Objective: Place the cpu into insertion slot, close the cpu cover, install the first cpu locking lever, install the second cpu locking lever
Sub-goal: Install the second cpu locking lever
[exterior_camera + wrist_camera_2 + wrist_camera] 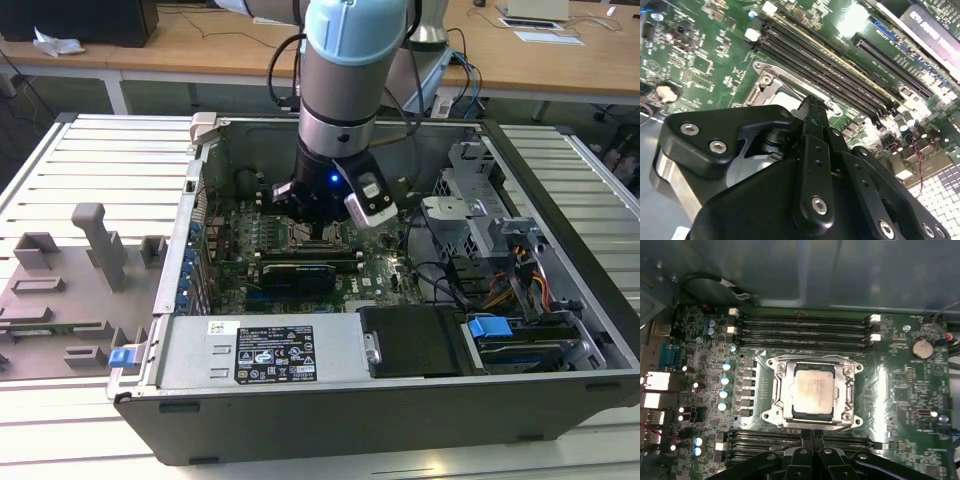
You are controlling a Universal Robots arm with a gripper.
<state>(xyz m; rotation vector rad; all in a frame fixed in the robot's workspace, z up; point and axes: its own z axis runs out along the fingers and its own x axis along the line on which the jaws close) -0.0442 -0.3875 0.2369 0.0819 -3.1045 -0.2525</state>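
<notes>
1. Exterior view takes in the open dark-grey metal computer case [420,400] lying on its side, with the grey-and-blue robot arm [350,70] reaching down into it over the green motherboard [385,268].
2. On that motherboard in the first wrist view, the thin silver-metal square cpu cover [780,390] lies flat over the square silver-rimmed insertion slot [771,417], between the two banks of long black memory slots [805,330].
3. The small flat square cpu [813,393] with its silver-grey metal top sits inside the cover's central window, level and squared to the frame. I judge the placing step and the cover-closing step done.
4. A thin wire lever [851,390] runs close along one side of the cover. Whether either locking lever is hooked under its catch I cannot tell, so I count both lever steps as not confirmed.
5. The black gripper [812,440] hangs just beside the socket edge that faces the nearer memory bank, holding nothing. Its jaws look pressed together in both wrist views, with no gap between the fingertips [812,107].
</notes>
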